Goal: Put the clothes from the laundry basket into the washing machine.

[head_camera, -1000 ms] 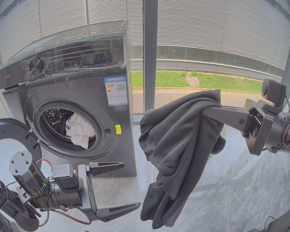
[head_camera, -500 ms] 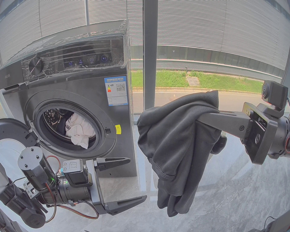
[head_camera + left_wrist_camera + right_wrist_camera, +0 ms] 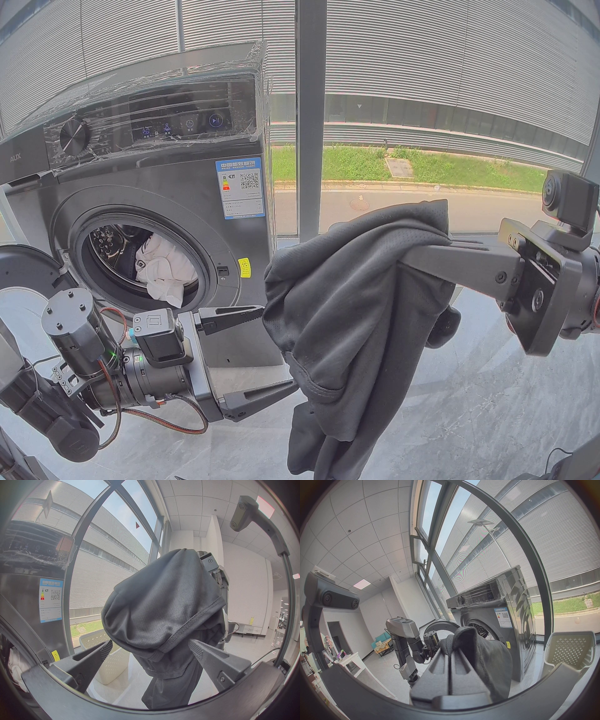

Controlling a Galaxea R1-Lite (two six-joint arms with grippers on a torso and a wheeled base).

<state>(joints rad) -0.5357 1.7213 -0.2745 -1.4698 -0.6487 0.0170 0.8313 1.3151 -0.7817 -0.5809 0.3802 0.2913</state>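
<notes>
A dark grey garment [image 3: 356, 300] hangs in the air to the right of the washing machine [image 3: 187, 181], draped over my right gripper [image 3: 415, 256], which is shut on it; the fingers stay closed together under the cloth in the right wrist view [image 3: 450, 655]. My left gripper [image 3: 278, 347] is open in front of the machine, its fingertips at the garment's left edge. From the left wrist, the garment [image 3: 162, 605] bulges just beyond the open fingers [image 3: 215, 658]. The machine's door [image 3: 25, 275] stands open, and white clothes [image 3: 162, 269] lie in the drum.
A pale perforated laundry basket [image 3: 570, 650] stands on the floor right of the machine, also seen behind the garment [image 3: 106, 658]. Behind it all is a window wall with a grey pillar [image 3: 310, 112]. The marble floor [image 3: 500, 406] spreads out to the right.
My right gripper has carried the garment left towards the machine, its hanging end swinging. My left gripper has risen and moved right until its fingertips meet the cloth.
</notes>
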